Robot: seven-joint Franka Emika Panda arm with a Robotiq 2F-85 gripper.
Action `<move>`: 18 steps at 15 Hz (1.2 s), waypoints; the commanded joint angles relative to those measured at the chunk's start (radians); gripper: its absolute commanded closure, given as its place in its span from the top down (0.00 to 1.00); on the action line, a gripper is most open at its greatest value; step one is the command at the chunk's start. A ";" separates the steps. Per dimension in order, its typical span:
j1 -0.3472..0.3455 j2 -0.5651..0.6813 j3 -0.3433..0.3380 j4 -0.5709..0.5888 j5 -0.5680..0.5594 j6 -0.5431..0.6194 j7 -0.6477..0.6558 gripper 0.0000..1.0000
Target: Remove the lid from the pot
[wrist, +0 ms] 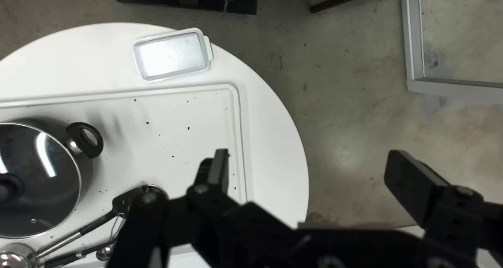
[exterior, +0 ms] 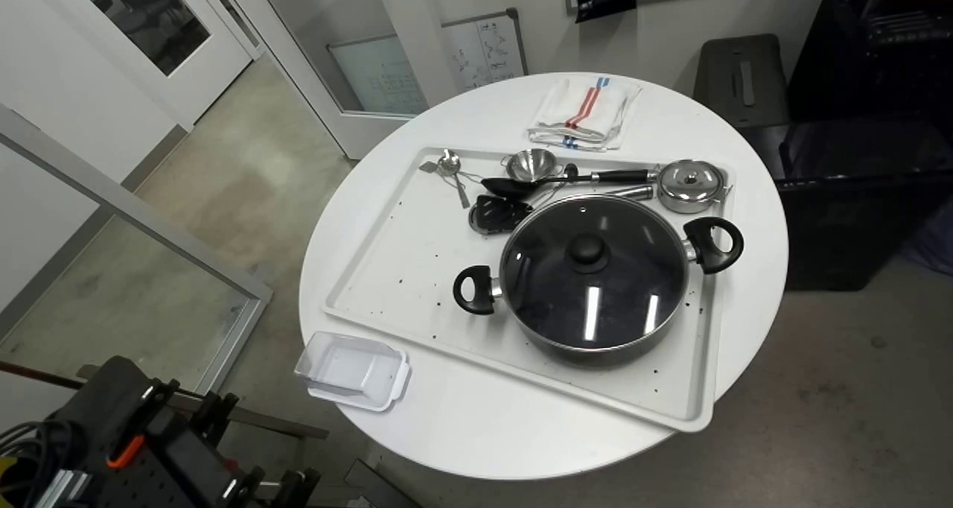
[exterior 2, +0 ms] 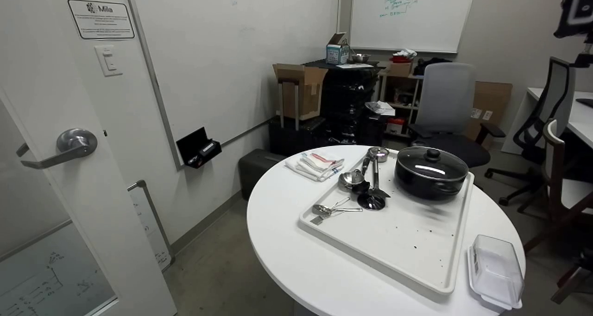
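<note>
The see-through glass lid (exterior: 551, 292) with a dark knob lies on the black pot (exterior: 595, 357) in both exterior views; the lid (exterior 2: 419, 165) covers the pot (exterior 2: 424, 184) there too. In the wrist view the lid (wrist: 35, 189) and pot (wrist: 87, 173) are cut off at the left edge, with one loop handle showing. My gripper (wrist: 308, 154) is open and empty, its fingers wide apart, over the table's edge and the floor, well to the side of the pot. The gripper (exterior: 262, 445) also shows at the upper right of an exterior view, away from the pot.
The pot stands on a white tray (exterior: 402, 277) on a round white table (exterior: 484, 433). Beside it lie ladles, a spatula, a strainer (exterior: 531, 164) and a small metal pot (exterior: 689, 188). A clear plastic container (exterior: 354, 370) and folded towels (exterior: 584, 113) stand outside the tray.
</note>
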 commanded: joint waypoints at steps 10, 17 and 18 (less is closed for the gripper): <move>-0.149 0.493 -0.144 0.321 0.167 0.081 -0.038 1.00; -0.215 0.733 -0.141 0.457 0.257 0.269 0.042 1.00; -0.220 0.767 -0.146 0.474 0.245 0.291 0.077 1.00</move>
